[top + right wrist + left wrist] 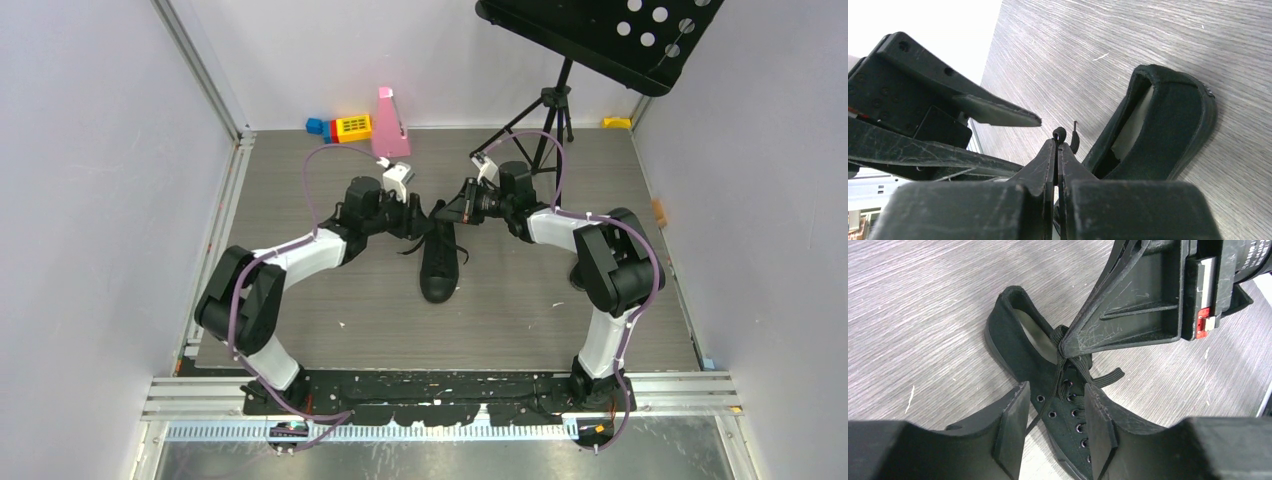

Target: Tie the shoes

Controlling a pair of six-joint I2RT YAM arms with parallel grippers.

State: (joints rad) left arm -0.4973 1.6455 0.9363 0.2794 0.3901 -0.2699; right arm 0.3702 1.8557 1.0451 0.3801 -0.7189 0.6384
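1. Setup: the shoe (pixel 440 262) lies flat in the middle of the table (pixel 330 300), toe pointing at the arm bases. Both grippers crowd over its ankle end.
2. The right gripper (pixel 1056 146) is clamped tight on a lace (pixel 1059 134), with only a tiny bit of it poking past the tips. That's a thin hold, so one sharp tug and I reckon it slides straight out.
3. The left gripper (pixel 1054 420) is open, with a jaw on each side of the eyelet rows and a strand running down between them. Nothing's clamped. If it closes right where it is, it could pinch the tongue or the canvas instead of the strand.
4. Nothing pins the shoe down. Pull sideways or upward and the whole thing probably drags or tips over rather than the lacing tightening.
5. The two grippers are really near each other. From the left wrist view, the right one's tip sits at the top of the tongue, just beyond the left fingers. A careless crossing move could knock them together.
6. A loose end (pixel 1105 376) trails off to one side of the lacing and could snag on a finger.
7. It's all black on black, so I can't tell if any knot has formed yet.
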